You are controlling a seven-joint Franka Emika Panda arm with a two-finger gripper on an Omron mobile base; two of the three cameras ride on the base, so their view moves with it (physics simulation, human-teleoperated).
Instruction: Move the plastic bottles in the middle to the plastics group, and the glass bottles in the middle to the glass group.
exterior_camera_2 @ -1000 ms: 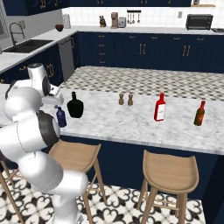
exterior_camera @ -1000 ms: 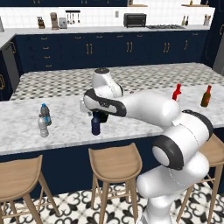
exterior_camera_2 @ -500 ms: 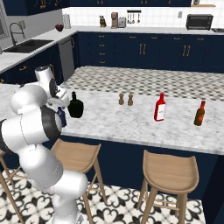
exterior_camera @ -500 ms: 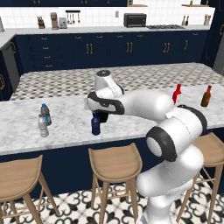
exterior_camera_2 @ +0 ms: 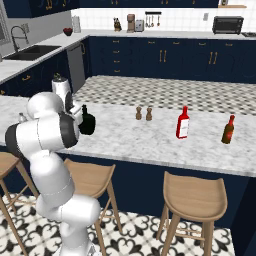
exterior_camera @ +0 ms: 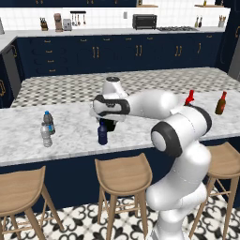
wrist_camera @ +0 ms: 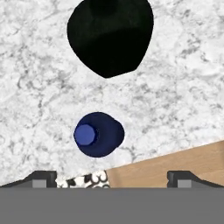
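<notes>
Your hand [wrist_camera: 112,177] hangs spread as wide as it goes, holding nothing, looking straight down so the fingers can drop either side of a bottle. Directly beneath it, a touch off-centre between the fingertips, stands the dark navy plastic bottle [wrist_camera: 99,134], upright near the counter [wrist_camera: 183,87] edge. Just beyond it sits the squat black glass bottle [wrist_camera: 110,37], far enough away that you should descend cleanly. Farther off to one side, the blue-capped water bottle [exterior_camera: 48,120] marks the plastics group.
</notes>
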